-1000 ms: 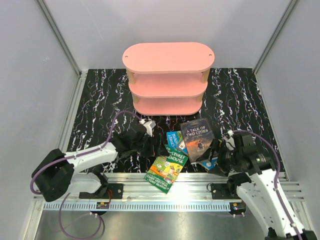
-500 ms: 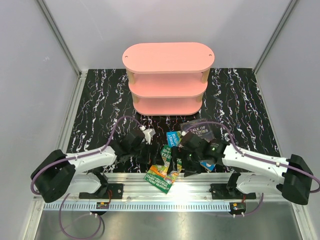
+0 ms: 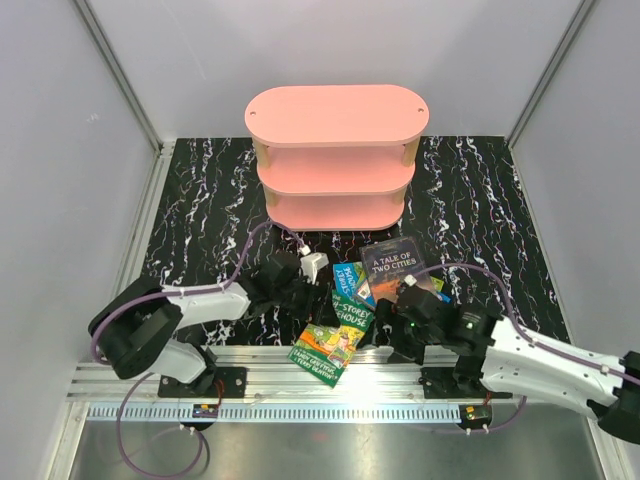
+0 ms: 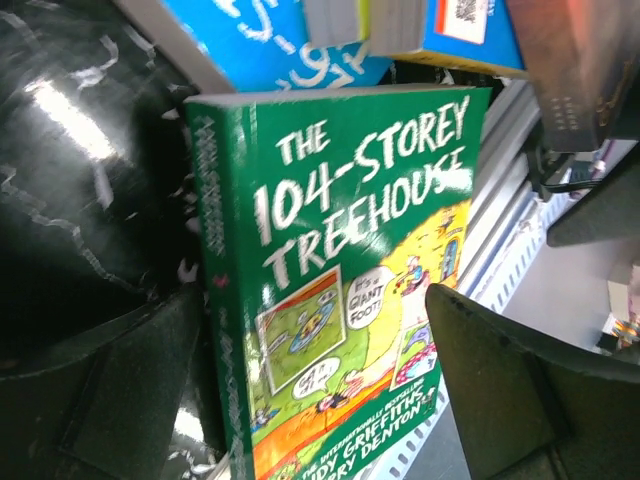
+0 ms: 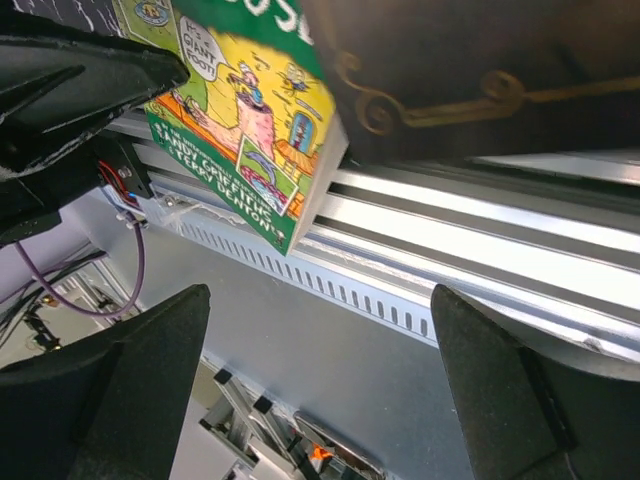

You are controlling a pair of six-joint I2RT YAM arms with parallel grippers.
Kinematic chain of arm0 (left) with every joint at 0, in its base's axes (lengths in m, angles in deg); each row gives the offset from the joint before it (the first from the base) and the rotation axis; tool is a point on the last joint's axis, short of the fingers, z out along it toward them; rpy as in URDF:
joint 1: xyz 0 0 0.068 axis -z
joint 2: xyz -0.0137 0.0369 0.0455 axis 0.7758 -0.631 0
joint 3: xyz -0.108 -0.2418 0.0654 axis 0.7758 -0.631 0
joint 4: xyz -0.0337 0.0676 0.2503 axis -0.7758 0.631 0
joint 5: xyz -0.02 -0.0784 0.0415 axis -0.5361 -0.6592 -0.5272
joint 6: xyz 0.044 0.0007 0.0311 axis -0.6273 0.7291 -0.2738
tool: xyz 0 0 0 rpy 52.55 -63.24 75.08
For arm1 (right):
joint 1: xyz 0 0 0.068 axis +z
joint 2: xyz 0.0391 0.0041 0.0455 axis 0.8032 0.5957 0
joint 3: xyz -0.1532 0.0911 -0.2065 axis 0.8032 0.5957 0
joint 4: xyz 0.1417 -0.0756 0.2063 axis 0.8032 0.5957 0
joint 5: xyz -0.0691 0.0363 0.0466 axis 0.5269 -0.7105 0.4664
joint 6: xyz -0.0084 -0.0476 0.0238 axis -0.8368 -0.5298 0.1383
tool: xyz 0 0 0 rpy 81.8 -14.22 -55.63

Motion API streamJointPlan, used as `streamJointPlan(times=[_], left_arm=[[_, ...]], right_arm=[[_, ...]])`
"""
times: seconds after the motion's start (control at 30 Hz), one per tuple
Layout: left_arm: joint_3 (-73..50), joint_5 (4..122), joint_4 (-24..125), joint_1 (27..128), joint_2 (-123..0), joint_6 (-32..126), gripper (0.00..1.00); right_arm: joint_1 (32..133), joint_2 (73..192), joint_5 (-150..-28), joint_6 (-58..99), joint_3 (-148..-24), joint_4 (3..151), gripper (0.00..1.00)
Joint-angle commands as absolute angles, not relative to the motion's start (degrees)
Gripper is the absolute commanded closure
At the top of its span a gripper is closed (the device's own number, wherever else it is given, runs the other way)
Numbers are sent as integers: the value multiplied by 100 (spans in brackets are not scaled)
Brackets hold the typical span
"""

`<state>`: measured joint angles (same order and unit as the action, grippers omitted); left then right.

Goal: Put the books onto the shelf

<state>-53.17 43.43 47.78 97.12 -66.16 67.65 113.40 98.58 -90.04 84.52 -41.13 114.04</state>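
Observation:
The pink shelf (image 3: 340, 150) stands at the back of the table. The books lie in a loose pile near the front edge. A green Treehouse book (image 3: 335, 340) overhangs the rail. A blue book (image 3: 350, 275) and a dark "A Tale of Two Cities" book (image 3: 392, 272) lie behind it. My left gripper (image 3: 318, 295) is open just over the green book (image 4: 340, 280), one finger outside its spine, and holds nothing. My right gripper (image 3: 385, 335) is open and empty at the front edge, beside the green book's corner (image 5: 250, 110) and in front of the dark book (image 5: 470, 70).
An aluminium rail (image 3: 400, 365) runs along the table's front edge and shows close under the right fingers (image 5: 480, 240). Grey walls close in both sides. Black marble tabletop (image 3: 200, 220) lies between the pile and the shelf. Another blue book (image 4: 270, 40) sits behind the green one.
The right arm has swung back from over the pile to the front edge. The left gripper has come down slightly at the green book's spine side.

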Motion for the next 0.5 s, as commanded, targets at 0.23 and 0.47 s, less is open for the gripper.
streamJointPlan(times=[0.23,0.47], left_arm=[[-5177,4026,4431,9755,-7354,6368,88],[-4922,4272,4949,9781,-7198,6316,100]], right_arm=[[11373,7487,-8286,9644,-3770,13388,0],[11364,6413,-7916,9978,-3919,14138,0]])
